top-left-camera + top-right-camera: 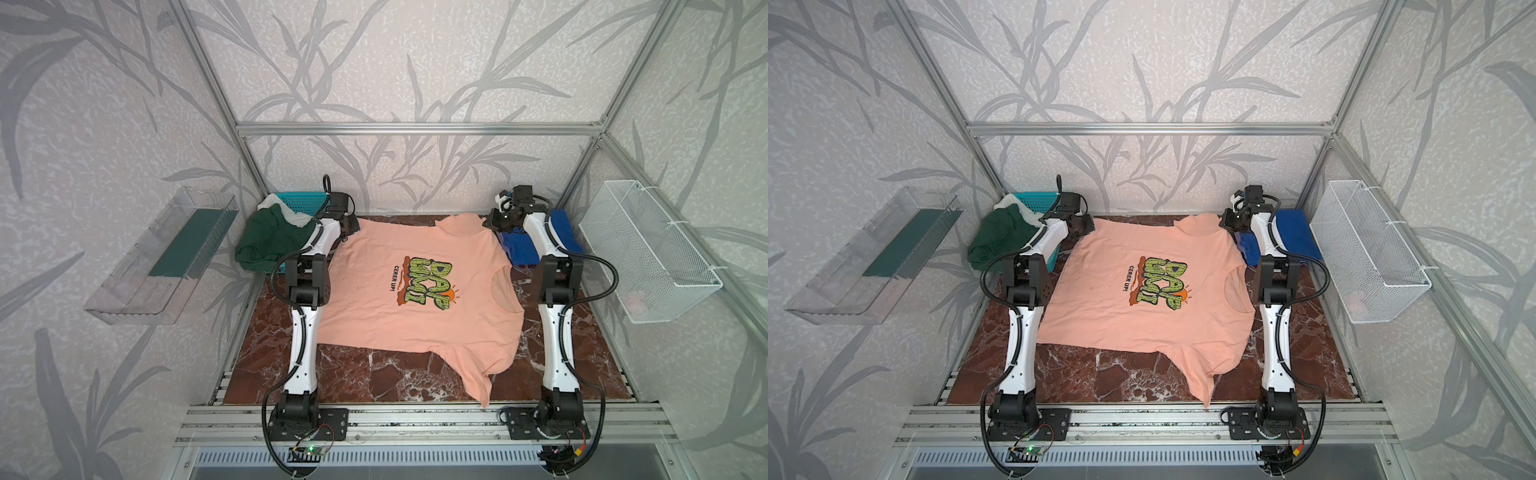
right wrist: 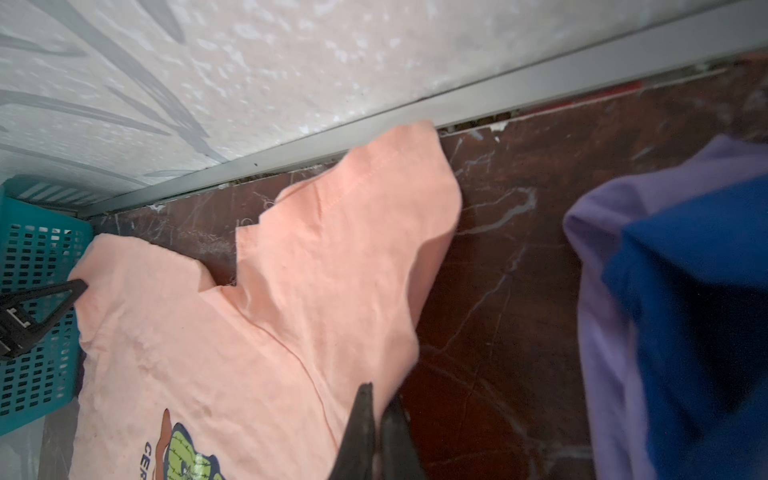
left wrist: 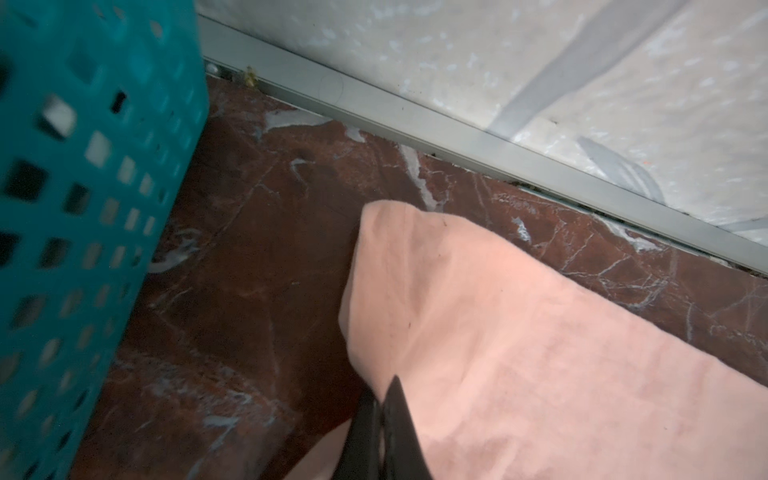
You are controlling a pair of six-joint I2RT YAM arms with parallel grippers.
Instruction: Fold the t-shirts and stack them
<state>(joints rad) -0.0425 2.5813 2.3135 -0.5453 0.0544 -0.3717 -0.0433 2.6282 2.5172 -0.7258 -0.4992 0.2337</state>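
Peach-pink cotton t-shirt (image 1: 415, 299) with cartoon lettering lies spread, print up, mid-frame on the red-brown marble table (image 1: 374, 378). Step judged: spreading the shirt flat. My left gripper (image 3: 382, 399) and right gripper (image 2: 380, 395) are both clenched on its upper-edge corners. Next: open both grippers, let go, leave the shirt spread.

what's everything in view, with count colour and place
peach t-shirt: 1, peach-pink, spread mid table
green t-shirt: 1, dark green, draped over teal basket
white t-shirt: 1, white, in teal basket
blue t-shirt: 1, royal blue, far right
purple cloth: 1, lilac, under blue t-shirt
teal basket: 1, teal, far left
clear tray: 1, clear, left wall
wire basket: 1, white, right wall
table: 1, red-brown marble, underneath
left tool: 1, black, shut on peach t-shirt
right tool: 1, black, shut on peach t-shirt
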